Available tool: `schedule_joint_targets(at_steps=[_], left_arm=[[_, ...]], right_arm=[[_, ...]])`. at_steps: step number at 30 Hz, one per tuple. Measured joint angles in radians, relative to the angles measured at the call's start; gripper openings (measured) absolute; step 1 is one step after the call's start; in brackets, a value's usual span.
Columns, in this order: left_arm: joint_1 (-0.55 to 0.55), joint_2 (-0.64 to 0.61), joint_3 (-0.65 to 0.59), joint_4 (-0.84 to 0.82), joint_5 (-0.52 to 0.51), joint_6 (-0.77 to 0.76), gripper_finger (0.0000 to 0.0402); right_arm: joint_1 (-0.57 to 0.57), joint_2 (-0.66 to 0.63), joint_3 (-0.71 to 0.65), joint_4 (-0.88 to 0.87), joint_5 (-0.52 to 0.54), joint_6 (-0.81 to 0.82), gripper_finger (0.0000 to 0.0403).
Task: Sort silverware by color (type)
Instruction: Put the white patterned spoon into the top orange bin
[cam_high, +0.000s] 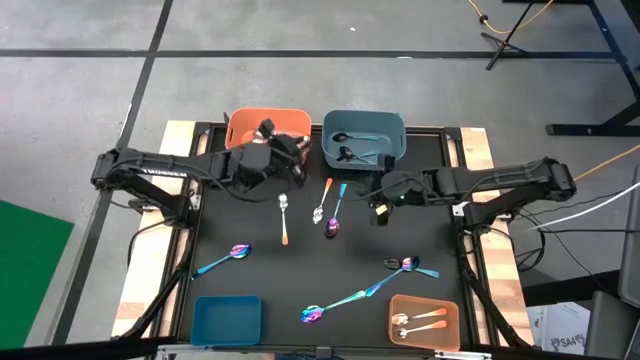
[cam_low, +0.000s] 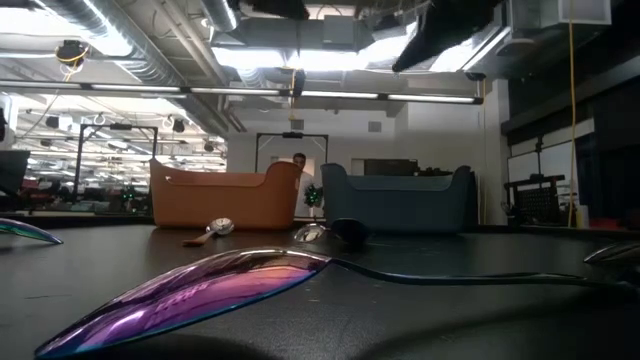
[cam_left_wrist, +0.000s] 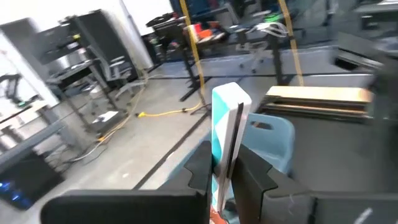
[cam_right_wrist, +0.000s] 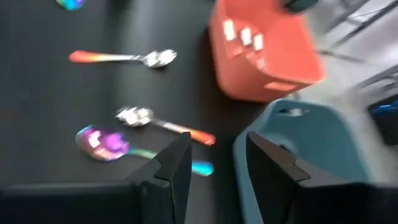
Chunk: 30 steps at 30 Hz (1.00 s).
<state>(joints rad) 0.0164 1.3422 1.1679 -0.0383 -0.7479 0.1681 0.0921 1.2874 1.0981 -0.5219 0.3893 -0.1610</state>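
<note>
**Mia:** What's the biggest thing?

**Ben:** The black table (cam_high: 300, 280). From above, both arms reach over it. The left jaws hang over the tall orange bin (cam_high: 248, 124). The right jaws hang just beside the tall blue bin (cam_high: 392, 124).

**Mia:** Are the jaws holding anything?

**Ben:** Both wrist views tell. The left jaws are pinched on a thin teal and white piece (cam_left_wrist: 225, 124). I can't tell what it is. The right wrist view shows the right jaws spread apart with nothing between them.

**Mia:** What's well away from both jaws?

**Ben:** A flat blue tray (cam_high: 227, 318) and a flat orange tray (cam_high: 446, 304) with orange-handled spoons (cam_high: 420, 320) in it.

**Mia:** And the other spoons?

**Ben:** Black spoons (cam_high: 350, 152) lie in the blue bin, near the right jaws. Between the two jaws lie two more orange-handled ones (cam_high: 284, 215). Purple spoons (cam_high: 225, 258) are spread out on the table.

**Mia:** What does the low view add?

**Ben:** One purple spoon bowl (cam_low: 190, 295) up close, and a person (cam_low: 299, 165) far behind the bins.
</note>
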Motion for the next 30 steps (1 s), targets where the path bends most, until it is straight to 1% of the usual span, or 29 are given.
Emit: schedule_joint_targets(at_steps=[2, 4, 8, 13, 16, 20, 24, 30], left_arm=[[0.034, 0.000, 0.000, 0.000, 0.000, 0.003, 0.0031], [0.065, 0.000, 0.000, 0.000, 0.000, 0.036, 0.0031], [0.121, 0.000, 0.000, -0.006, 0.000, 0.120, 0.0031], [0.189, 0.000, 0.000, -0.068, -0.001, 0.181, 0.0031], [0.233, 0.000, 0.000, -0.152, 0.000, 0.179, 0.0031], [0.291, 0.016, 0.000, -0.308, 0.001, 0.178, 0.0031], [0.347, 0.058, 0.000, -0.410, 0.010, 0.175, 0.0031], [0.420, 0.169, 0.000, -0.433, 0.014, 0.175, 0.0031]], right_arm=[[0.000, 0.005, -0.001, -0.044, -0.048, 0.003, 0.0141], [0.000, 0.011, 0.000, -0.049, -0.091, 0.004, 0.0141], [0.000, 0.019, 0.000, -0.049, -0.138, 0.004, 0.0140], [-0.001, 0.021, 0.000, -0.052, -0.139, 0.004, 0.0140], [-0.001, 0.021, 0.000, -0.052, -0.140, 0.004, 0.0140], [-0.001, 0.021, 0.000, -0.053, -0.140, 0.004, 0.0140], [-0.001, 0.021, 0.000, -0.052, -0.140, 0.004, 0.0140], [-0.001, 0.021, 0.000, -0.052, -0.141, 0.004, 0.0140]])
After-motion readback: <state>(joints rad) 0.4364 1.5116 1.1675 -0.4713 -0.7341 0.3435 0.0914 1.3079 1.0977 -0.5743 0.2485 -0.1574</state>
